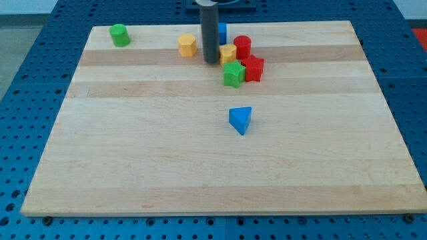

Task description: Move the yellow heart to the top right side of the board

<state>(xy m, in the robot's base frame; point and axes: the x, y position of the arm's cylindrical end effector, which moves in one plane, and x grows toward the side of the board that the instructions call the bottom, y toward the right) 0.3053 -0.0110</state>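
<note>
My tip (211,62) rests on the board near the view's top centre. A yellow block (229,54) sits right against the tip's right side, partly hidden by the rod, so I cannot make out its shape. A second yellow block (188,45), roughly hexagonal, lies just to the left of the rod. A red cylinder (242,46) touches the first yellow block on its right.
A red star-like block (253,69) and a green star-like block (233,75) sit just below and to the right of the tip. A blue block (222,31) peeks out behind the rod. A green cylinder (119,35) stands at the top left. A blue triangle (241,120) lies mid-board.
</note>
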